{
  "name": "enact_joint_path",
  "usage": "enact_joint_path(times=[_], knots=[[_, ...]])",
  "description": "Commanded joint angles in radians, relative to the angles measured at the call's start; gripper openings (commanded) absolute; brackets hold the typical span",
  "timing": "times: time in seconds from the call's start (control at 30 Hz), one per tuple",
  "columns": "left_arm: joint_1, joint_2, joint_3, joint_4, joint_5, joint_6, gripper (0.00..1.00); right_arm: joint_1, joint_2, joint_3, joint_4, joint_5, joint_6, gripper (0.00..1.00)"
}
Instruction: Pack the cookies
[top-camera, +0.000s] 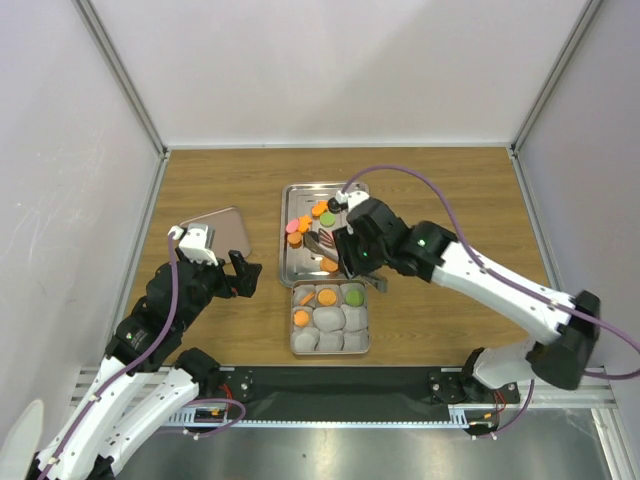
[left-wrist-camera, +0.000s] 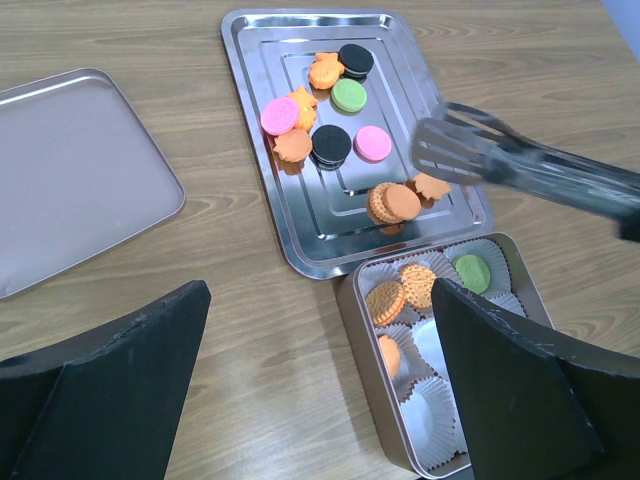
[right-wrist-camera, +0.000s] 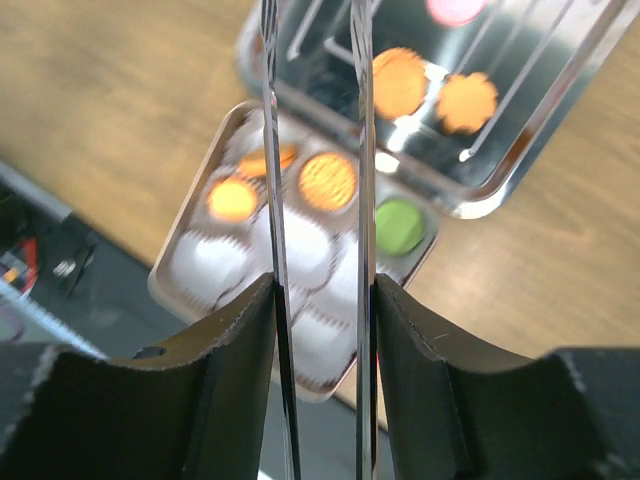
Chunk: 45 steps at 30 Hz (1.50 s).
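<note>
**4 cookies packed, about 10 left on the tray**

The right gripper is clenched on a pair of tongs, whose tips hang empty above the middle of the tray beyond the tin. Inside the tin, 3 orange cookies and 1 green sit in paper cups; 5 cups appear unfilled. Roughly 10 cookies, orange, black, green and pink, wait on the tray behind the tin. The left gripper, released with fingers wide, hovers over the desk left of the tin; a flat lid lies farther left.
</note>
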Motion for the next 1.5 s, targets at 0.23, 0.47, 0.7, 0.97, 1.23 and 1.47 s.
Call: enact_joint_path(times=[0.23, 0.47, 0.7, 0.97, 1.23, 1.47], knots=[[-0.009, 0.01, 0.001, 0.018, -0.012, -0.007, 1.0, -0.09, 0.356, 0.197, 0.044, 0.011, -0.122, 0.48], [-0.01, 0.01, 0.001, 0.018, -0.012, -0.007, 1.0, -0.091, 0.441, 0.238, 0.061, 0.038, -0.129, 0.52], [-0.012, 0.01, 0.001, 0.017, -0.011, -0.006, 1.0, -0.091, 0.495, 0.284, 0.041, 0.079, -0.146, 0.52], [-0.012, 0.011, -0.001, 0.017, -0.011, -0.007, 1.0, -0.09, 0.55, 0.315, 0.023, 0.105, -0.162, 0.54], [-0.013, 0.013, 0.001, 0.017, -0.012, -0.007, 1.0, -0.085, 0.579, 0.338, 0.018, 0.102, -0.172, 0.54], [-0.013, 0.008, 0.001, 0.018, -0.014, -0.007, 1.0, -0.084, 0.587, 0.344, 0.011, 0.096, -0.177, 0.5]])
